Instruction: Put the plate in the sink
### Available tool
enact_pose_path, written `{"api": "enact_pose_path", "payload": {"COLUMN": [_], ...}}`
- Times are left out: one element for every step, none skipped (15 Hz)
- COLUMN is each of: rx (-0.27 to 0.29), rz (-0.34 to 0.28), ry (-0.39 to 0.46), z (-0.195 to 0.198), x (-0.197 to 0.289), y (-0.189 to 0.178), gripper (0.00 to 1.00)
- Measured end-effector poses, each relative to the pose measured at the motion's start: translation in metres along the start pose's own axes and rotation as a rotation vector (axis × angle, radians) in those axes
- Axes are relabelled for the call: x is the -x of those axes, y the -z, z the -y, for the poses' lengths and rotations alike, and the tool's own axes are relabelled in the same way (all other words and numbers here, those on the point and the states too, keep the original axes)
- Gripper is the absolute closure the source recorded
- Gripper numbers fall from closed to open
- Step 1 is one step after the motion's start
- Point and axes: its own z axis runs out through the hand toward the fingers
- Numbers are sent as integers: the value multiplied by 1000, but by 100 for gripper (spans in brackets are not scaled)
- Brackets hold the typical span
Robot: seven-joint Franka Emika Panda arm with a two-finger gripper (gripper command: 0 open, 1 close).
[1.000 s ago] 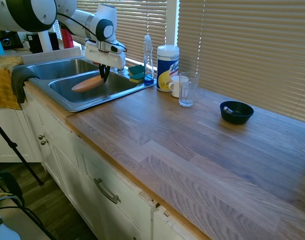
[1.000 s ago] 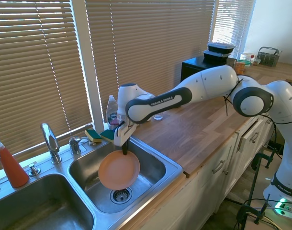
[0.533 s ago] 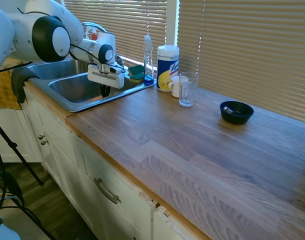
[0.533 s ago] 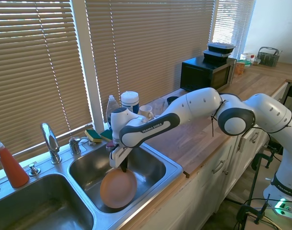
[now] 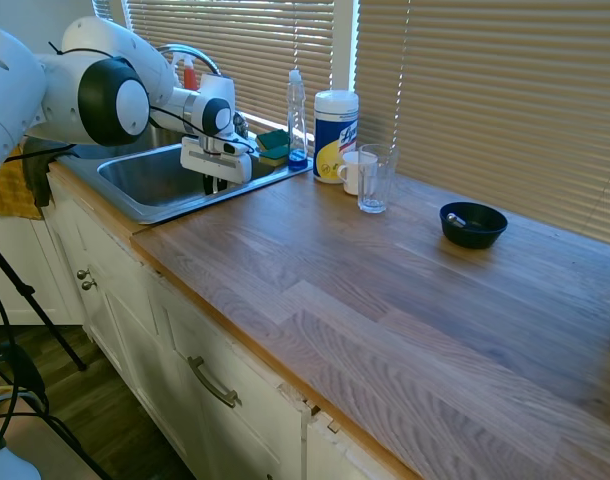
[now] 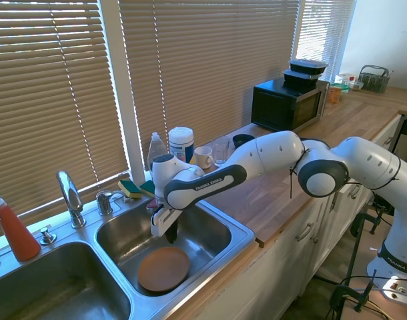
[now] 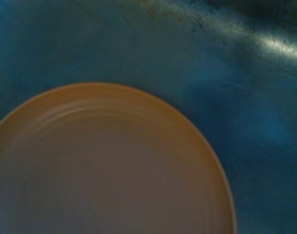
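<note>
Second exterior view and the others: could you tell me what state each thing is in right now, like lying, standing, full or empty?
plate: lying flat on the sink floor
sink: near basin holds only the plate
gripper: just above the plate's edge; open or shut unclear
glass: upright, looks empty
blue bowl: upright on the counter
wipes canister: standing, lid on

Home kitchen; steel double sink [image 6: 238,235], wooden countertop [image 5: 385,290], microwave [image 6: 287,104], white cabinets [image 5: 135,340], window blinds [image 6: 210,60]

White arm stretched out low, wrist bent downward, claw [image 6: 169,233] pointing down, empty.
</note>
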Motion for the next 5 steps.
{"api": "enact_pose_path", "payload": {"rx": [-9, -18, -24, -29, -30], "rz": [-7, -13, -18, -22, -22], "ry": [0, -4, -5, 1, 10], "z": [2, 4, 5, 5, 6], "x": [0, 2, 7, 13, 24], "y": [5, 13, 24, 35, 47], "gripper": [0, 0, 0, 0, 0]}}
